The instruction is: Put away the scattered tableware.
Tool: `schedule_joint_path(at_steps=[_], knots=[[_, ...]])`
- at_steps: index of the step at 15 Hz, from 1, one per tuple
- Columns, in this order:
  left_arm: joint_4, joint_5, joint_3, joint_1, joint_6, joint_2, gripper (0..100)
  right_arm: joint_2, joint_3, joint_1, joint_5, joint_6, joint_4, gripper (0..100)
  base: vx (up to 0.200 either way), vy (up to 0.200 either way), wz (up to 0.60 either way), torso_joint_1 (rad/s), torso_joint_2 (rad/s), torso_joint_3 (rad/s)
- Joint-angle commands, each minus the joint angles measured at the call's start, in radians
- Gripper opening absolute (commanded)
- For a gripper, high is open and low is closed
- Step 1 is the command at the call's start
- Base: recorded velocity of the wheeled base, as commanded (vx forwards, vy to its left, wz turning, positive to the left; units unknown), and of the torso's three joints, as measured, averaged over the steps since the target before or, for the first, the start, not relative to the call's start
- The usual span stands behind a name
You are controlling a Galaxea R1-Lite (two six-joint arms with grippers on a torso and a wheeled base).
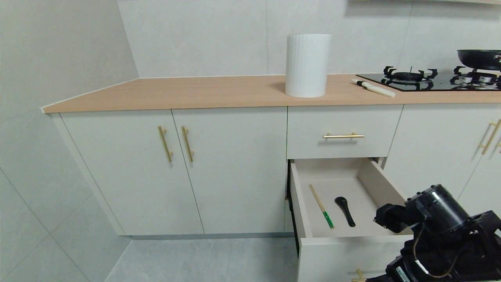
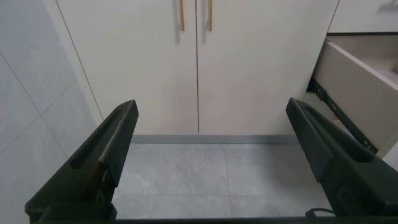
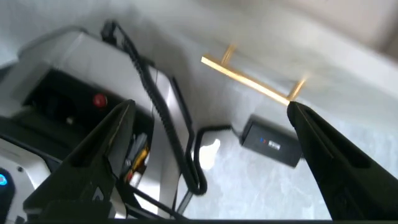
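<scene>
Wood-grain laminate tabletop [image 1: 195,92] runs above pale cabinets, and the lower of two pale drawers [image 1: 297,196] beneath it stands pulled out. Inside lie a pair of bamboo chopsticks with green ends [image 1: 321,206], close to the drawer's left wall, and a black plastic spoon [image 1: 345,211] just beside them toward the middle, apart from them. The upper drawer with a brass bar handle [image 1: 343,136] is closed.

On the tabletop a white ribbed cylindrical container [image 1: 307,64] stands upright near the front edge, above the closed drawer. A long cream-coloured utensil [image 1: 372,88] lies flat near the front edge at the front left corner of a black glass gas hob [image 1: 430,80], which carries a black pan [image 1: 479,58] on its far right burner.

The black right arm [image 1: 438,213] sits at the open drawer's front right corner. The right jaws are apart and hold nothing, with a brass bar handle on a pale panel [image 3: 252,78] ahead of them. The left jaws are also spread wide and hold nothing, low over the grey tiled floor [image 2: 211,180] and facing the two cabinet doors with brass handles [image 2: 196,15], the open drawer's side to one side.
</scene>
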Motion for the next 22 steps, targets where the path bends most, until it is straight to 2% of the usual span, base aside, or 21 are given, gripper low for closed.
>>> schedule_joint_path(at_steps=[1,6,9,15,18,22], knots=[[0.000,0.001,0.000,0.001,-0.001,0.000,100,0.099,-0.002,0.001,-0.001,0.006,-0.029,100,0.000,0.000,0.00,0.000,0.00,0.000],[0.000,0.001,0.000,0.001,-0.001,0.000,100,0.132,-0.005,-0.011,-0.007,0.012,-0.078,100,0.000,0.000,0.00,0.000,0.00,0.000],[0.000,0.001,0.000,0.001,-0.001,0.000,100,0.181,-0.056,-0.037,-0.047,0.113,-0.098,100,0.000,0.000,0.00,0.000,0.00,0.000],[0.000,0.001,0.000,0.000,-0.001,0.000,100,0.255,-0.140,-0.084,-0.125,0.223,-0.098,100,0.000,0.000,0.00,0.000,0.00,0.000],[0.000,0.001,0.000,0.001,-0.001,0.000,100,0.275,-0.168,-0.101,-0.186,0.234,-0.098,100,0.000,0.000,0.00,0.000,0.00,0.000],[0.000,0.001,0.000,0.001,-0.001,0.000,100,0.323,-0.214,-0.121,-0.188,0.234,-0.100,100,0.000,0.000,0.00,0.000,0.00,0.000]])
